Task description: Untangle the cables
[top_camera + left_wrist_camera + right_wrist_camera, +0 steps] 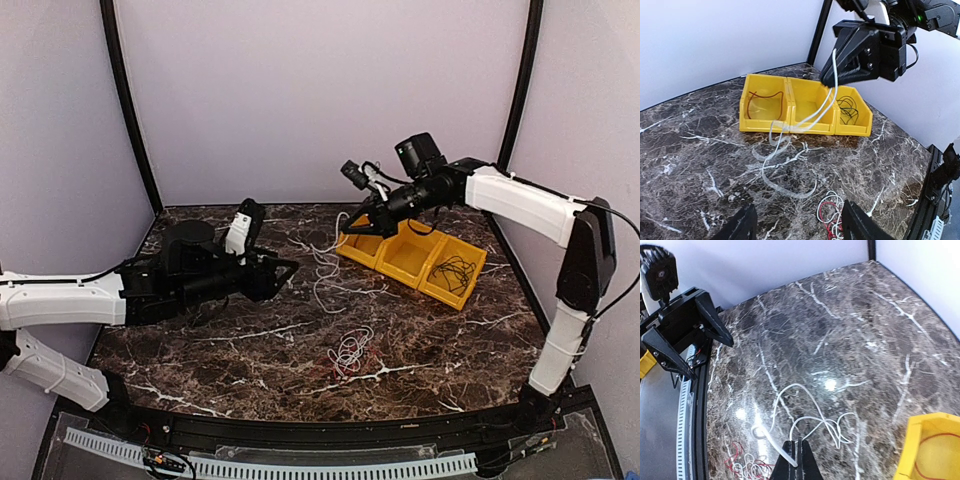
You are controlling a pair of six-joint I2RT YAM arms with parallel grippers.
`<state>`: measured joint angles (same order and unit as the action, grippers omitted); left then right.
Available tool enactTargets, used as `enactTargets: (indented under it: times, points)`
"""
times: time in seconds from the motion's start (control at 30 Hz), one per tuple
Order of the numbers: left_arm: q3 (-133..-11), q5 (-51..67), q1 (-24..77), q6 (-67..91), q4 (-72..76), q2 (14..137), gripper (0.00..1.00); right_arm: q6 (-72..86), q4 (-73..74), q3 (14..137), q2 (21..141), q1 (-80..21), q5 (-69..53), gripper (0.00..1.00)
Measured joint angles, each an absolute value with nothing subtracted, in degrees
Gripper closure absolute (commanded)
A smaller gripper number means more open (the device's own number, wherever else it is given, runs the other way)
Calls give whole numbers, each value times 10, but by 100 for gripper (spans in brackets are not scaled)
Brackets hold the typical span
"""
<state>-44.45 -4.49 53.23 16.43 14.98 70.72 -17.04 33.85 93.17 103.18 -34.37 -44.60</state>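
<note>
While right jaws pinch one white cable (pixel 795 385), left jaws wide, three yellow bins (pixel 756 125).

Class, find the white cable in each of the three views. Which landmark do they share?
Top external: white cable at table centre, rising to the right gripper.
Left wrist: white cable hangs from that gripper across the yellow bins.
Right wrist: white cable loops at bottom centre.
Shared landmark: the yellow bins.
</note>
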Motion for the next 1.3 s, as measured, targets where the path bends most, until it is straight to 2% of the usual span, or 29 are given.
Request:
enactTargets:
  times: [0.2, 0.5, 0.97, 1.3]
  points:
    - [-420, -101, 532, 147, 137, 663, 40, -173, 336, 936, 990, -244, -436, 100]
    - [-409, -114, 532, 145, 136, 662, 40, -168, 297, 917, 969, -129, -430, 100]
    - [-408, -112, 532, 156, 136, 675, 40, -157, 253, 794, 953, -74, -417, 100]
    - [-408, -107, 532, 162, 136, 686, 41, -146, 252, 791, 1029, -74, -406, 100]
